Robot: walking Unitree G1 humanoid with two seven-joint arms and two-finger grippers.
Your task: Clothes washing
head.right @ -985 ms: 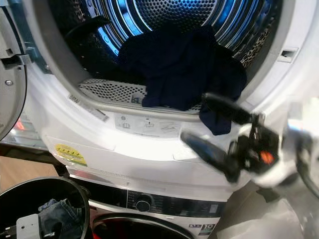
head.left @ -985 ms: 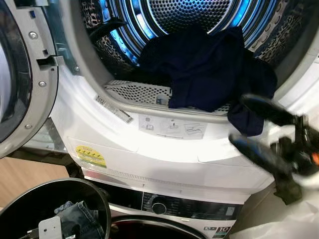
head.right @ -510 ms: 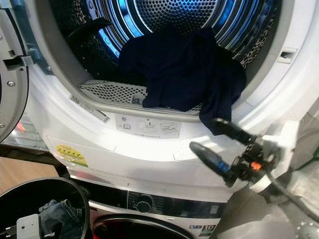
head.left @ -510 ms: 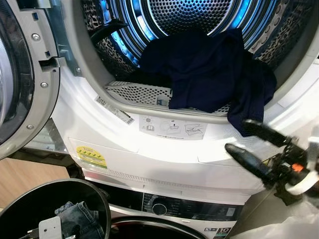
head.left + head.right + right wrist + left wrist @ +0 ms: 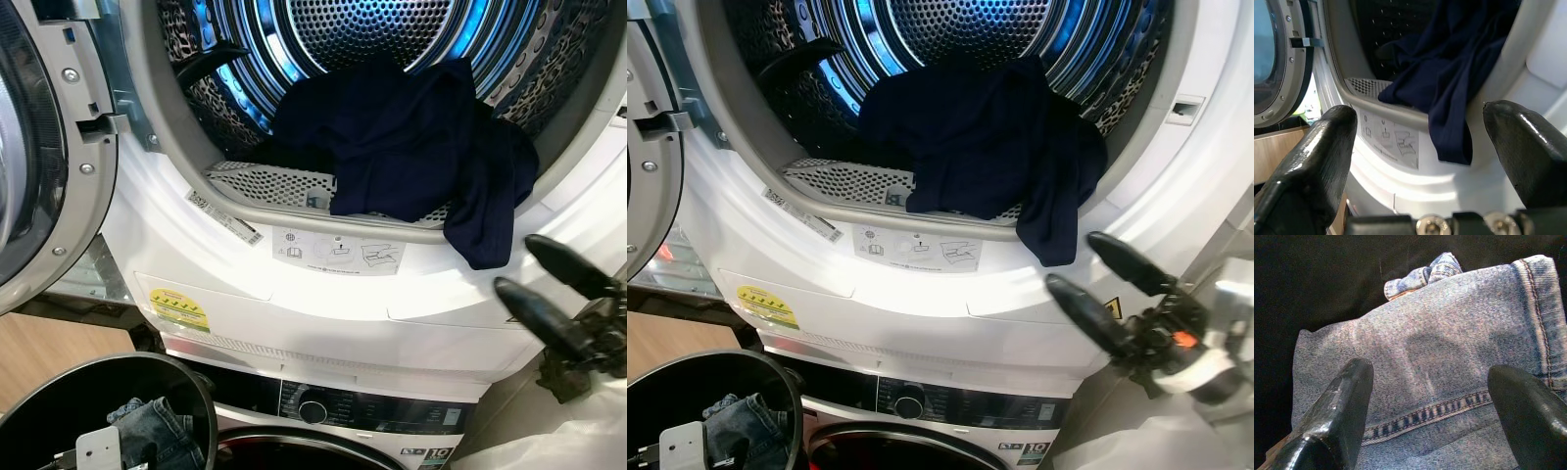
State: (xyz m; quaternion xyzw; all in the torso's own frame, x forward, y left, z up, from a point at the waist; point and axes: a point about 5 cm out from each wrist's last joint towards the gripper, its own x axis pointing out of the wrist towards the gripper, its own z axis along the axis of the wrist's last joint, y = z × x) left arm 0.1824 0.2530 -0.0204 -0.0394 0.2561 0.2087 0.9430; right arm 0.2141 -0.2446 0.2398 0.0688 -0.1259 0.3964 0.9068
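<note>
Dark blue garment [image 5: 411, 142] heaped in the lit drum [image 5: 362, 39] of the upper machine, one end draped out over the white door rim [image 5: 333, 245]. Right gripper [image 5: 545, 290] below and to the right of that hanging end — apart from it, fingers spread wide, nothing between them. Left gripper [image 5: 1430, 396] also spread, hovering just above folded jeans [image 5: 1449, 357] — in the black basket [image 5: 59, 392] on the floor.

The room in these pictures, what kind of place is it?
Probably a home laundry corner. An open drum machine holding a dark blue garment is stacked on a second machine with a control dial, and a black basket holds jeans.
</note>
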